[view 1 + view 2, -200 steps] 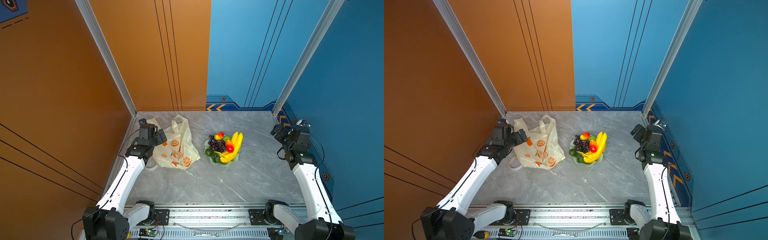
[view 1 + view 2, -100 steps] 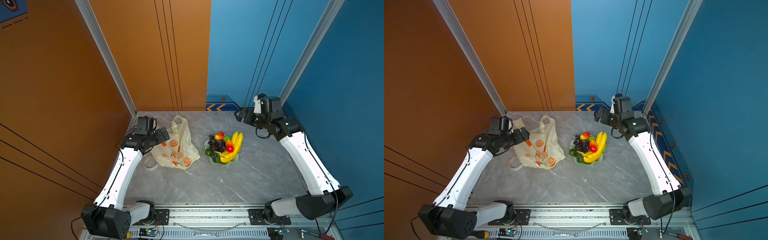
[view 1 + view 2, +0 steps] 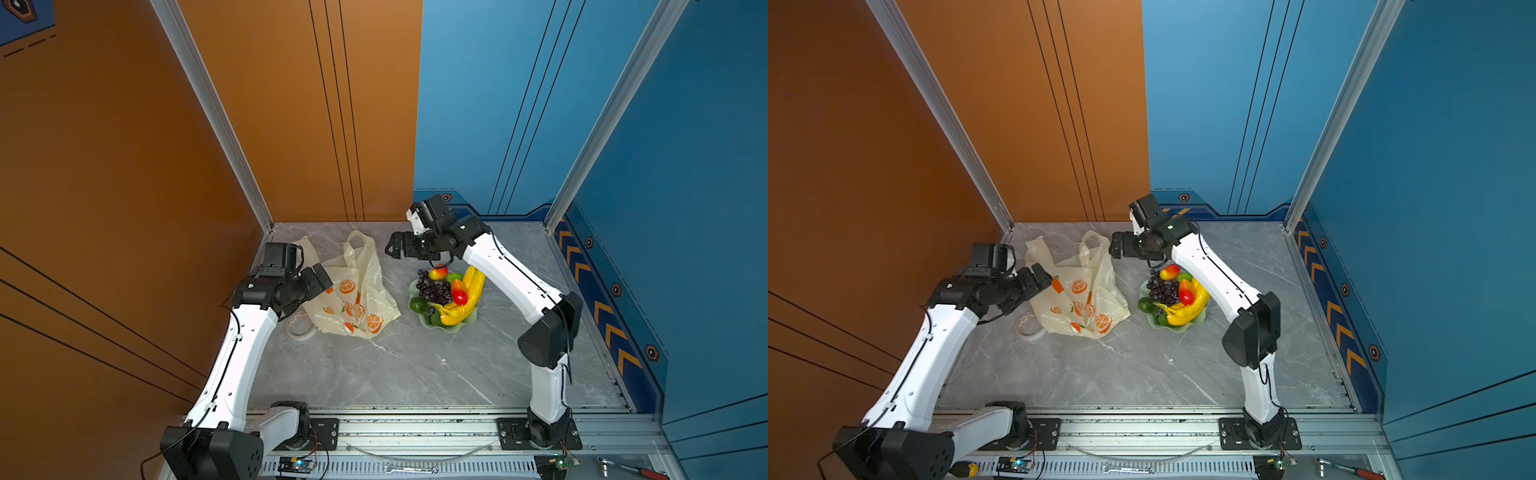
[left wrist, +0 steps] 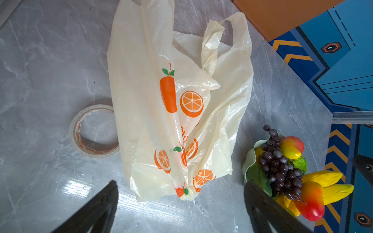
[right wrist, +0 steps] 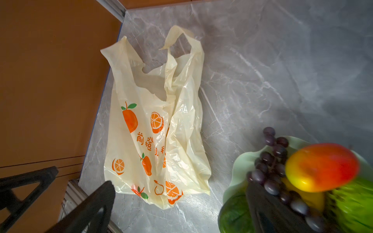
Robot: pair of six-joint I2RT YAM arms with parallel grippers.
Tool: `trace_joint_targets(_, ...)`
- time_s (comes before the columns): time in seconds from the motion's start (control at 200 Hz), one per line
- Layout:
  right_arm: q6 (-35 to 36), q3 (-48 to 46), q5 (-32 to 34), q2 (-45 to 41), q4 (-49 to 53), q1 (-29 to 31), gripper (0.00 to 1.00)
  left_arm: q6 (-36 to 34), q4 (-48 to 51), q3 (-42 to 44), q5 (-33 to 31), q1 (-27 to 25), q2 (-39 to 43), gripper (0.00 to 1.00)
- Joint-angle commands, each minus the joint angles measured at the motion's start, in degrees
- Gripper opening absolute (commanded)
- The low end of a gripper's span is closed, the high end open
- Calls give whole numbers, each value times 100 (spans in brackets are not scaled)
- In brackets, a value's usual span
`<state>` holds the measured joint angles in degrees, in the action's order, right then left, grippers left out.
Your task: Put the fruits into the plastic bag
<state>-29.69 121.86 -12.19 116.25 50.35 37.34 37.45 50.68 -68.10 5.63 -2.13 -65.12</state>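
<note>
Grey marble desk (image 3: 415,365), orange and blue walls. Fruits (image 3: 446,293) all heaped in the pale green dish (image 3: 457,326); plastic bag (image 3: 353,291) lies flat and limp just beside it. Right gripper (image 3: 391,247) has swung in from the desk's edge, now hanging between bag handle and dish: spread wide, empty. Left gripper (image 3: 323,279) over the bag, spread, seemingly not touching. Loading can start.

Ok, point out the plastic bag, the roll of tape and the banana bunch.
plastic bag (image 3: 360,300): in a top view, on its printed front.
roll of tape (image 4: 96,151): left wrist view, on the ring's band.
banana bunch (image 3: 476,284): in a top view, on a banana's middle.
</note>
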Motion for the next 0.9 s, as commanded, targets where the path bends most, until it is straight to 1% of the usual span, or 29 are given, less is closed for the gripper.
trace_joint_targets(0.0, -85, 504, -93, 481, 198, 96, 100, 265, 136, 251, 230, 46, 305, 98)
trace_joint_targets(0.24, -291, 1209, -276, 1454, 186, 175, 100, 515, 136, 793, 394, 67, 784, 98)
trace_joint_targets(0.466, -349, 1535, -248, 2022, 137, 203, 99, 605, 136, 868, 574, 86, 905, 98)
trace_joint_targets(0.481, -365, 1553, -248, 2054, 126, 203, 99, 605, 136, 1014, 586, 89, 905, 98)
trace_joint_targets(0.526, -404, 1579, -251, 2152, 61, 203, 98, 605, 136, 1057, 610, 90, 915, 98)
trace_joint_targets(0.701, -604, 1682, -316, 2499, -320, 203, 92, 631, 142, 1104, 742, 125, 940, 98)
trace_joint_targets(0.896, -919, 2095, -513, 3039, -699, 221, 78, 584, 288, 1048, 825, 202, 968, 98)
